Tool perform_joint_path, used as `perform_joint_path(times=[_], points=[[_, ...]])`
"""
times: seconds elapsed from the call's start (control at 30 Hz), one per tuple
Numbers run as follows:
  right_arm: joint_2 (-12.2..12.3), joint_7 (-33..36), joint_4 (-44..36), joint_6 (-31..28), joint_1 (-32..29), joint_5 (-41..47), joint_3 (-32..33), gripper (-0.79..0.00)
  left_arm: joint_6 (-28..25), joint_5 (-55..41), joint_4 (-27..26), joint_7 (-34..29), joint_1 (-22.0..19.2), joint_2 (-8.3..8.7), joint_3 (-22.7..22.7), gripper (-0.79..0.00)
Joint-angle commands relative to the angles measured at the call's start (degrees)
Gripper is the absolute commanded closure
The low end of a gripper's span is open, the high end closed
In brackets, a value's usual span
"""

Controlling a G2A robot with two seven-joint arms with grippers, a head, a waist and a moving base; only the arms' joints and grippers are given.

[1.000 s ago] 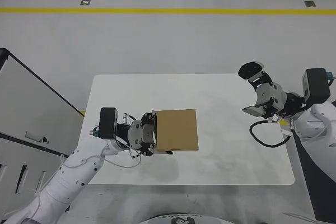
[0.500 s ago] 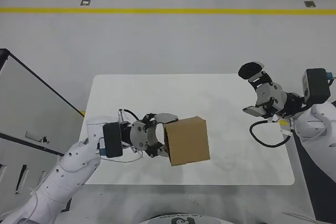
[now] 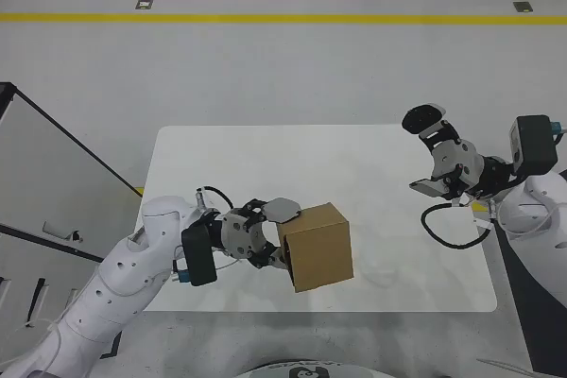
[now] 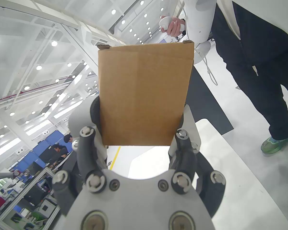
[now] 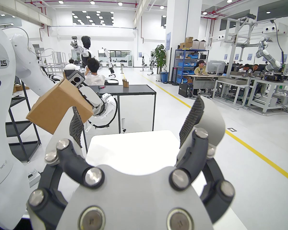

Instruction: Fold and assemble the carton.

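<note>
Carton: brown cardboard carton (image 3: 318, 248) (image 4: 144, 92) (image 5: 58, 107), box-shaped with its faces squared up, held off the table and tilted so that one corner hangs lowest
Carton's place: over the near middle part of the white table (image 3: 397, 274); in the top view its near edge sits close to the table's near edge but inside it, and its right side faces the table's right end
Carton's edges: in the left wrist view the far end shows a raw corrugated rim, and a faint fold line runs along the facing panel
Left hand: the left hand (image 3: 282, 236) (image 4: 141, 118) is closed on the carton's left end, one finger pressed on each of two opposite faces, with the carton reaching well beyond the fingertips
Right hand: the right hand (image 3: 423, 153) (image 5: 136, 113) is open, its fingers spread wide with nothing between them; it sits over the table's far right corner, one fingertip past the far edge, well apart from the carton
Open room: a broad stretch of white table top lies between the carton and the right hand, and another runs from the carton to the far edge
Left margin: a grey cabinet (image 3: 38, 180) stands just beside the table's left edge
Floor: a yellow line (image 3: 283, 18) runs well beyond the table's far edge
</note>
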Motion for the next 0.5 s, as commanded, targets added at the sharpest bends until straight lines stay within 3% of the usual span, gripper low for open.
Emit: perform_joint_path(times=[0.0, 0.1, 0.33, 0.47], points=[[0.0, 0.0, 0.0, 0.0, 0.0, 0.0, 0.0, -0.785, 0.7, -1.3, -0.7, -0.3, -0.6, -0.15, 0.1, 0.0], [0.0, 0.0, 0.0, 0.0, 0.0, 0.0, 0.0, -0.785, 0.7, 0.3, -1.0, -1.7, -1.6, -0.12, 0.1, 0.0], [0.0, 0.0, 0.0, 0.0, 0.0, 0.0, 0.0, -0.785, 7.3, 0.9, -3.8, -4.7, -1.6, 0.01, -3.0, 0.0], [0.0, 0.0, 0.0, 0.0, 0.0, 0.0, 0.0, -0.785, 7.3, 0.9, -3.8, -4.7, -1.6, 0.01, -3.0, 0.0]])
